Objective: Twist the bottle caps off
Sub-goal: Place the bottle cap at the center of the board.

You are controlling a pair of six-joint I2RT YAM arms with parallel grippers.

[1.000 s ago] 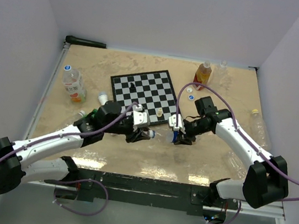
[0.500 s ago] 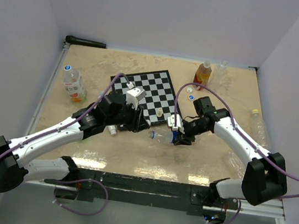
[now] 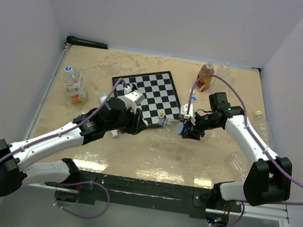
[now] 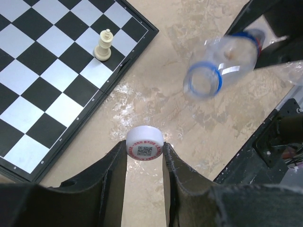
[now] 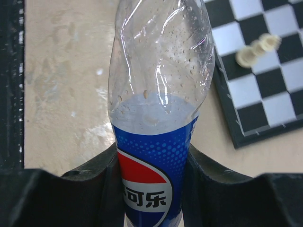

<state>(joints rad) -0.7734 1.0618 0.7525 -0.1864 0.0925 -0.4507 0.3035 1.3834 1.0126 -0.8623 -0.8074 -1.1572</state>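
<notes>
well, the white cap (image 4: 145, 144) is off its bottle and pinched at the very tips of my left fingers (image 4: 112, 176), clamped on its ribbed sides. it hangs above bare tabletop (image 4: 199, 28), just off the corner of the chessboard (image 4: 52, 71). my right fingers (image 5: 204, 182) are clenched around the labelled belly of the pepsi bottle (image 5: 158, 94), which is held tilted, its open blue-ringed neck pointing toward the left arm. droplets cling to the inner wall; i can't tell whether any liquid is pooled inside.

my worries from here: the hold on the cap is shallow, so a jerk could pop it free and send it rolling off the tabletop. letting it go too near the board could send it into the cream chess piece (image 4: 103, 45). the bottle wall looks thin, so a harder squeeze would buckle it, and tipping the open neck lower could dribble whatever is left. both wrists sit close together, so parting them carelessly risks a knock. the capped bottle by the left edge (image 3: 73, 84) looks untouched.
</notes>
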